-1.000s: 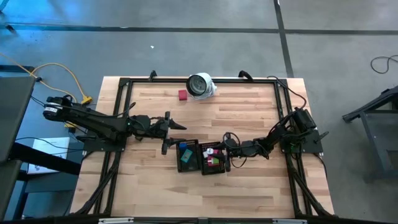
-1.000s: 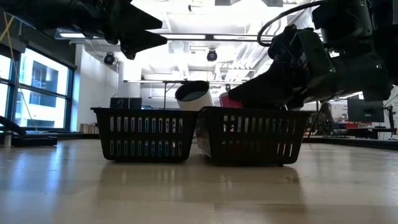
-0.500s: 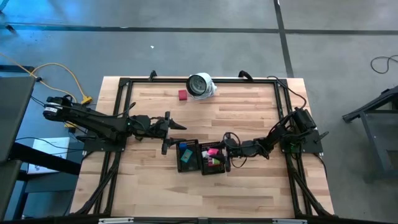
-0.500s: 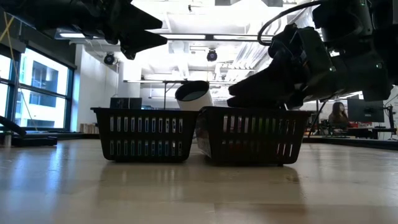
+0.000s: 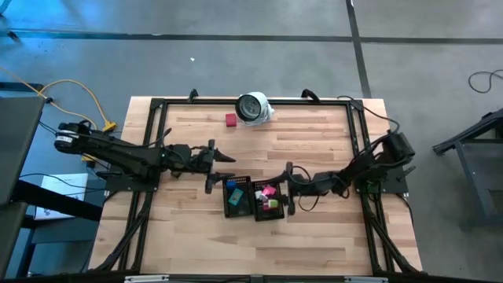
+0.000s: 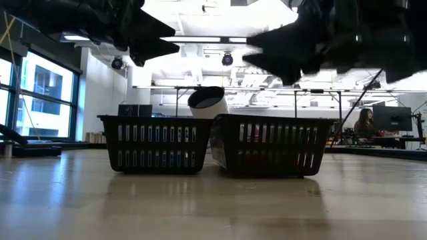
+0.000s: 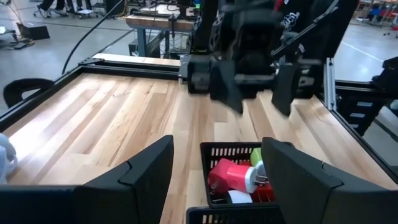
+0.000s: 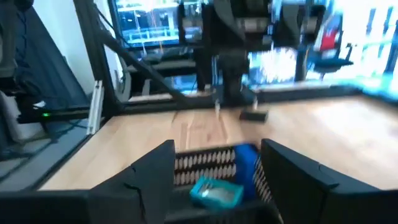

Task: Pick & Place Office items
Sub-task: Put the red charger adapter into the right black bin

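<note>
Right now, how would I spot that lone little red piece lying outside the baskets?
Find the big round white-and-grey object at the far edge of the wooden table. Just left of it lies the small red piece, alone on bare wood, while most other small pieces sit inside the two black baskets.

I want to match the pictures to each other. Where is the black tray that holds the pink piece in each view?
High: black tray at table centre, right one of the pair.
Low: the right one.
Left wrist: low in the picture.
Right wrist: not clearly in it.
Landmark: the other tray beside it.
</note>
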Action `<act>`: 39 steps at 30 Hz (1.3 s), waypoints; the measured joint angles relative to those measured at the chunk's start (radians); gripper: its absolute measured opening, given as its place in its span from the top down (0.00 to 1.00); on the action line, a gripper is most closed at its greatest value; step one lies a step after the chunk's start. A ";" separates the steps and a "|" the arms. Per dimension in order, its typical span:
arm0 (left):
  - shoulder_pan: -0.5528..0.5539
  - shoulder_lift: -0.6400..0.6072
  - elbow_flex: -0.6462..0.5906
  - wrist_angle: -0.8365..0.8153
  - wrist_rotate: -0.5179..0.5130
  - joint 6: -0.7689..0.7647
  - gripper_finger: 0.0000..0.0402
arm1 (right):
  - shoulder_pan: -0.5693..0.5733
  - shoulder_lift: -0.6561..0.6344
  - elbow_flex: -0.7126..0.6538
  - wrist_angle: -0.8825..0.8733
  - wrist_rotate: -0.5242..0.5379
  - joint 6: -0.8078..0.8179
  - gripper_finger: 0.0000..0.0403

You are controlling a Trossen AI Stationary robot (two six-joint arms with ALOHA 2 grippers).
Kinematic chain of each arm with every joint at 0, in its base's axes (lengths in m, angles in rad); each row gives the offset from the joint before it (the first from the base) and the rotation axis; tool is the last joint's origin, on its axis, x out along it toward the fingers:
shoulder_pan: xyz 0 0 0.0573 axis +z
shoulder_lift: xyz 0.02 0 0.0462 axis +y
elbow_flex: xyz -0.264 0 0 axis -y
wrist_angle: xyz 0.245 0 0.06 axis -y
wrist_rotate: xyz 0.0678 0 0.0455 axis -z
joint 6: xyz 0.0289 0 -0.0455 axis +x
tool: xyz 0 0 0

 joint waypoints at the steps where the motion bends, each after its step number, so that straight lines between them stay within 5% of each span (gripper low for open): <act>1: 0.004 0.000 0.000 -0.002 0.000 0.000 0.42 | 0.000 -0.025 0.000 -0.011 0.001 -0.035 0.45; 7: 0.021 0.000 0.000 -0.016 -0.104 -0.008 0.42 | -0.002 -0.181 0.000 -0.159 0.163 -0.183 0.45; 13: 0.112 0.000 0.001 -0.054 -0.239 -0.006 0.42 | -0.015 -0.244 0.000 -0.375 0.335 -0.147 0.45; 25: 0.571 0.186 0.135 -0.220 0.036 -0.029 0.42 | -0.062 -0.233 0.000 -0.451 0.309 -0.097 0.45; 32: 0.654 0.394 0.333 -0.381 0.094 0.054 0.42 | -0.062 -0.233 0.000 -0.500 0.323 -0.097 0.45; 39: 0.673 0.469 0.398 -0.495 0.005 0.084 0.42 | -0.064 -0.233 0.000 -0.549 0.322 -0.072 0.45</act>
